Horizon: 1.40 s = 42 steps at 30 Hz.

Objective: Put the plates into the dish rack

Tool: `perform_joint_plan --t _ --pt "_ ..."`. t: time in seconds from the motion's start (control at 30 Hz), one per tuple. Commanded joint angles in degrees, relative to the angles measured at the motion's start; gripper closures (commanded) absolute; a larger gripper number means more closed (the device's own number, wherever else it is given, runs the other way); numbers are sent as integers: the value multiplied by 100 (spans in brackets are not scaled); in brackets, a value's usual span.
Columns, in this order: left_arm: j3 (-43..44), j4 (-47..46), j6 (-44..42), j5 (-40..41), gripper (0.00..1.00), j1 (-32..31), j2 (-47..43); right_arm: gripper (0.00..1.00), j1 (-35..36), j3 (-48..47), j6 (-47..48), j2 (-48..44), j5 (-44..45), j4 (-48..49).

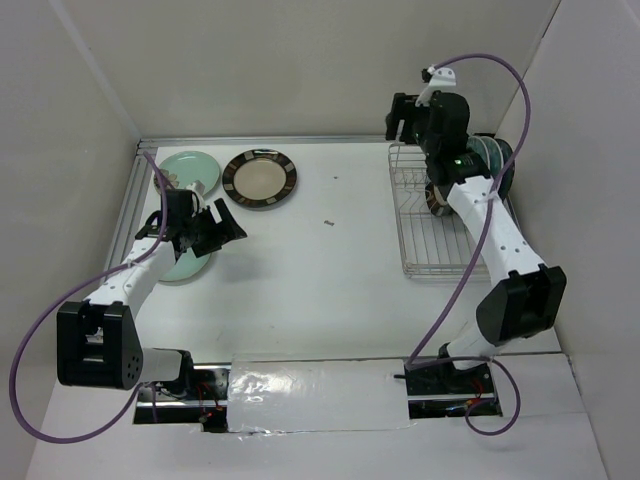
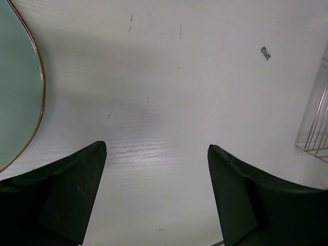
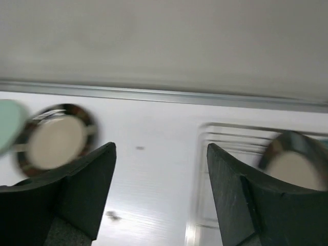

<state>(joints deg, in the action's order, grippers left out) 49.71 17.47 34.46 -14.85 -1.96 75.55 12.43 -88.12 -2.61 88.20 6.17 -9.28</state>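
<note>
The silver wire dish rack (image 1: 425,240) stands at the right. Several plates stand upright at its far end, among them a dark teal one (image 1: 500,160) and a cream one (image 1: 438,196), partly hidden by the right arm. My right gripper (image 1: 400,120) hangs open and empty above the rack's far left corner. On the table lie a cream plate with a dark striped rim (image 1: 260,180) and two mint-green plates (image 1: 188,170) (image 1: 180,266). My left gripper (image 1: 230,226) is open and empty beside the nearer mint plate (image 2: 15,87). The right wrist view is blurred and shows the cream plate (image 3: 54,141) and the rack (image 3: 230,138).
A small dark speck (image 1: 328,222) lies mid-table. White walls close in the back and both sides, with a metal rail (image 1: 260,140) along the far edge. The rack's corner (image 2: 315,128) shows at the right of the left wrist view.
</note>
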Motion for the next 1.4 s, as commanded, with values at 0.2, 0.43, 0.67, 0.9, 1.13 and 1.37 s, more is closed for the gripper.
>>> perform_joint_plan --t 0.2,0.43,0.67,0.9,1.13,1.37 --pt "-49 -174 -80 -18 8 -15 -330 19 707 -714 -2707 1927 -2911 479" --pt "-49 -121 -80 96 7 -15 -506 19 946 -1340 -3972 3571 -3491 1120" --pt "-49 -51 -80 149 6 -15 -568 20 1051 -1708 -5021 4696 -3605 1885" --pt "-49 -51 -80 149 6 -15 -620 21 1104 -2087 -5775 5681 -3808 2413" --pt "3 -51 -132 26 6 37 -454 21 1166 -2763 -6190 6454 -3861 2448" --pt "3 -51 -132 26 6 90 -453 31 1271 -3300 -6330 7078 -3861 2272"
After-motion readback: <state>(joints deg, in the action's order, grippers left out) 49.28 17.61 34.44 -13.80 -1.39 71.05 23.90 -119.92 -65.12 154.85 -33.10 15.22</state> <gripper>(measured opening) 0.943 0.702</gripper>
